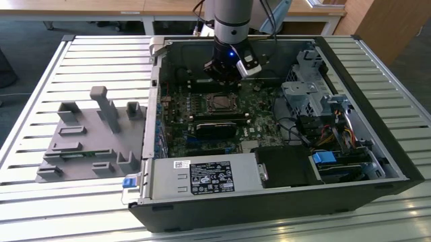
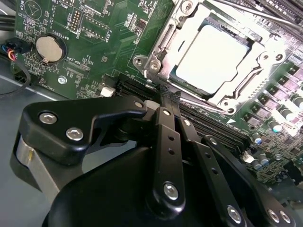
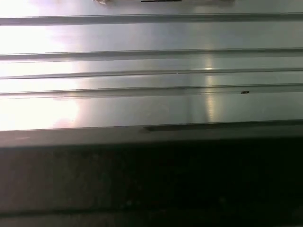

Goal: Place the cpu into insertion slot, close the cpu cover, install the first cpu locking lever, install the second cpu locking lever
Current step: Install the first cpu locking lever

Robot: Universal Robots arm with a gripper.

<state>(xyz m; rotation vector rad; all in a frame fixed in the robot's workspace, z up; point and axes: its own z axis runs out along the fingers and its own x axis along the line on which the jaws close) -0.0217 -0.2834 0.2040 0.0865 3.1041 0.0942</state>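
Gripper (image 2: 168, 101) nearest the lens in second wrist view, fingers together on nothing, tips just beside the slot (image 2: 215, 56) at its 7 o'clock. Cover (image 2: 265, 52) is down over cpu (image 2: 213, 59) (seated, glare-washed).
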